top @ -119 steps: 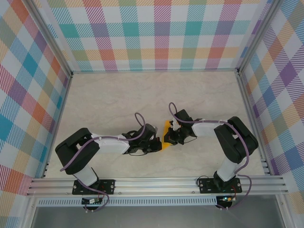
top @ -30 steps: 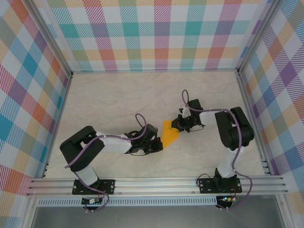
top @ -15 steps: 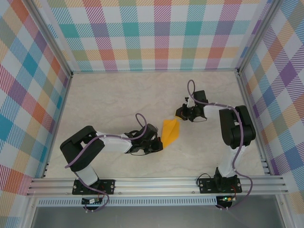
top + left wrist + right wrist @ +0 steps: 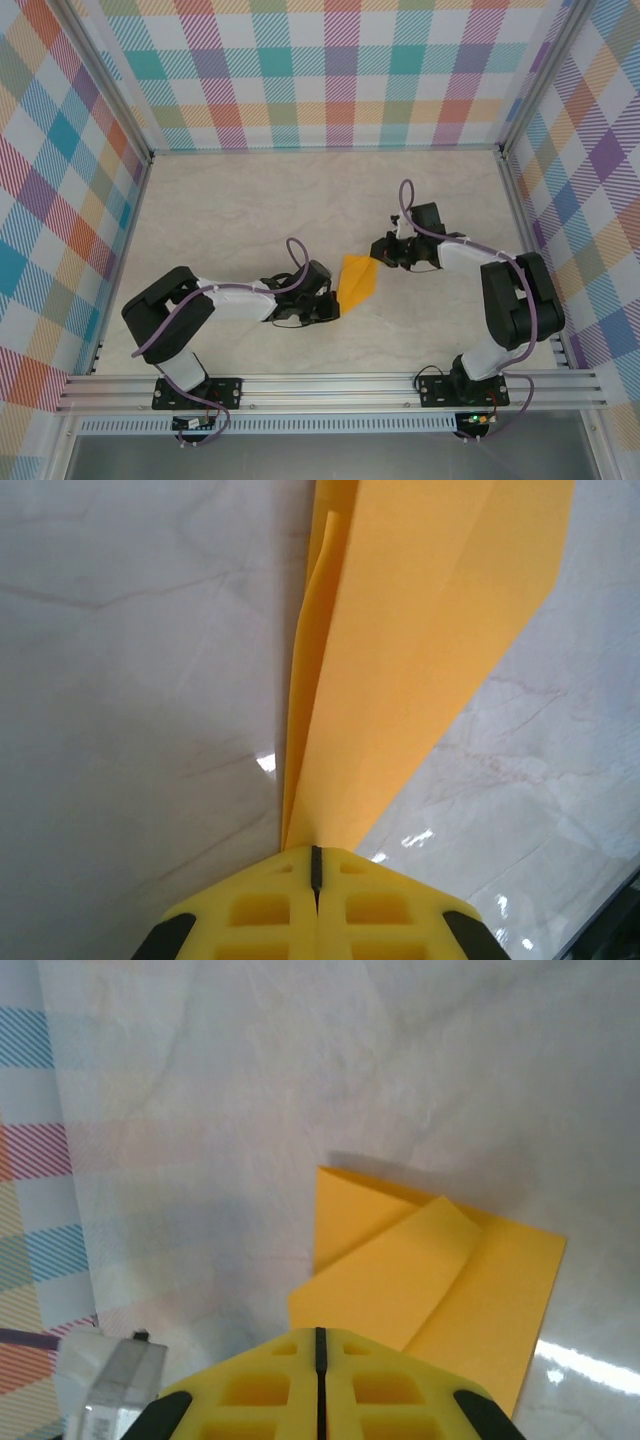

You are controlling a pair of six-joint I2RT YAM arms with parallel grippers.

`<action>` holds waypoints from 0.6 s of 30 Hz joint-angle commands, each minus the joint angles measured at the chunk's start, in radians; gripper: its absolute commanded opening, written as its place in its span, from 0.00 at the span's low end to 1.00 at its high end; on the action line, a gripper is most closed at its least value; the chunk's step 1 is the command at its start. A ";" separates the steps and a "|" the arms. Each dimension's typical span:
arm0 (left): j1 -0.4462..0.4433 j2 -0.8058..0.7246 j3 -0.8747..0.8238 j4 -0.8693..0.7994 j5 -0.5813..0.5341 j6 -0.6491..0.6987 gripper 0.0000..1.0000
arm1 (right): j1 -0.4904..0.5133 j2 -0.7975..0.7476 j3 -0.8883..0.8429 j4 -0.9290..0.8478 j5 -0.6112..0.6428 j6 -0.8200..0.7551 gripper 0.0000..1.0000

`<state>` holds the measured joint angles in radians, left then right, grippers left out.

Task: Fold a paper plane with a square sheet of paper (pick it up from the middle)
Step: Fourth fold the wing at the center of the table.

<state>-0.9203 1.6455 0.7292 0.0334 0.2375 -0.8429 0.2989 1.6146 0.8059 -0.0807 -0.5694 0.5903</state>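
- Left gripper (image 4: pixel 325 303): a tear or a crushed crease is judged possible if the paper (image 4: pixel 357 281) is tugged toward 9 o'clock while its far corner is held down. Only a narrow edge is gripped, so a slip is also a risk.
- Paper: it is partly folded and lies on the table (image 4: pixel 220 220), just at 4 o'clock of the table's middle in the top view. In the left wrist view its layers (image 4: pixel 420 650) gape apart, so the fold could spring open if it is let go.
- Right gripper (image 4: pixel 383 251): it is at 1 o'clock of the paper, by the corner. A press placed off the crease would likely set a skewed fold.
- Left claw (image 4: pixel 316 855): the fingers are pressed together and clamped on the paper's near edge.
- Right claw (image 4: pixel 318 1338): the fingers are together over the folded flap (image 4: pixel 470 1270). No paper is pinched.
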 commanded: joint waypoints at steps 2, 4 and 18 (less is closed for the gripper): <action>0.002 -0.107 -0.027 -0.145 -0.005 0.053 0.04 | 0.054 -0.013 -0.024 0.014 -0.011 0.015 0.08; 0.008 -0.150 -0.014 -0.152 -0.016 0.062 0.06 | 0.075 0.013 -0.020 0.026 -0.017 0.023 0.07; 0.048 -0.032 0.082 0.092 -0.046 0.033 0.08 | 0.126 0.111 -0.013 0.094 -0.050 0.052 0.05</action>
<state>-0.8833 1.5696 0.7681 0.0410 0.2127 -0.7990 0.4202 1.7077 0.7853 -0.0174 -0.5877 0.6403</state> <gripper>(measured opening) 0.084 0.059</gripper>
